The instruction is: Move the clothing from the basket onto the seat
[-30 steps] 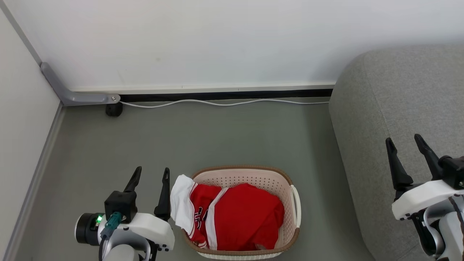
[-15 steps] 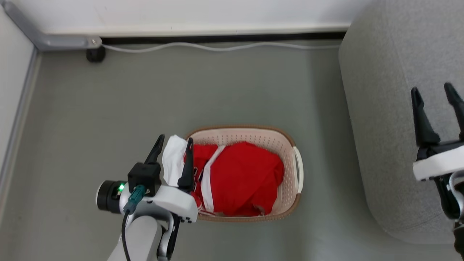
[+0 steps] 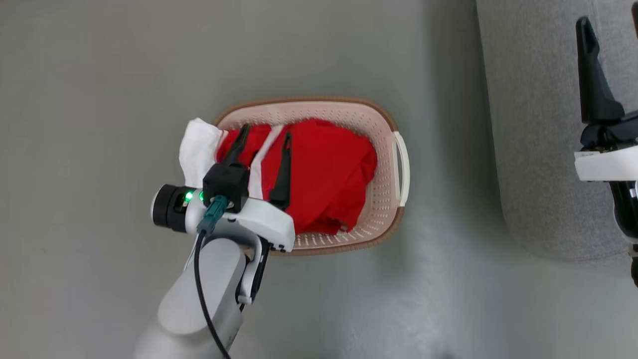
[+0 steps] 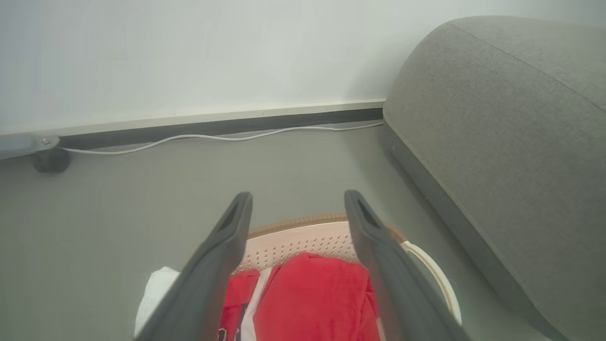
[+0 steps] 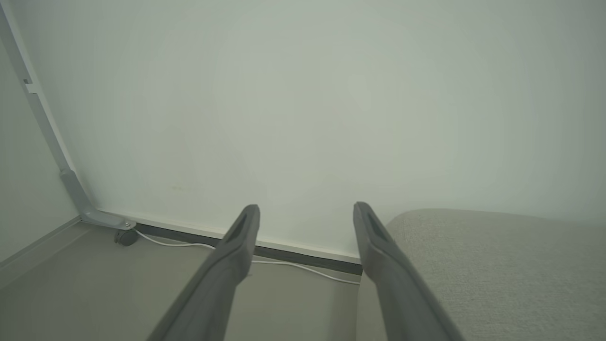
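The cream basket (image 3: 397, 164) with a brown rim stands on the grey floor and holds the red clothing (image 3: 329, 174). A white part of the clothing (image 3: 196, 151) hangs over the basket's left rim. My left gripper (image 3: 265, 132) hovers open over the left half of the pile, its fingers either side of a white stripe, holding nothing. The left wrist view looks down its open fingers (image 4: 298, 195) at the clothing (image 4: 312, 293) and the basket's far wall (image 4: 303, 239). My right gripper (image 3: 610, 20) is open over the grey seat (image 3: 538, 149), as the right wrist view (image 5: 307, 207) confirms.
The seat (image 4: 511, 142) rises close to the basket's right side. A white cable (image 4: 213, 137) runs along the skirting at the wall behind. A grey frame post climbs the corner at the left. Open floor lies left of and in front of the basket.
The head camera has tilted down, so the wall has left the picture. My left gripper has moved right, from beside the basket to over the clothing, still open. The right gripper stays open.
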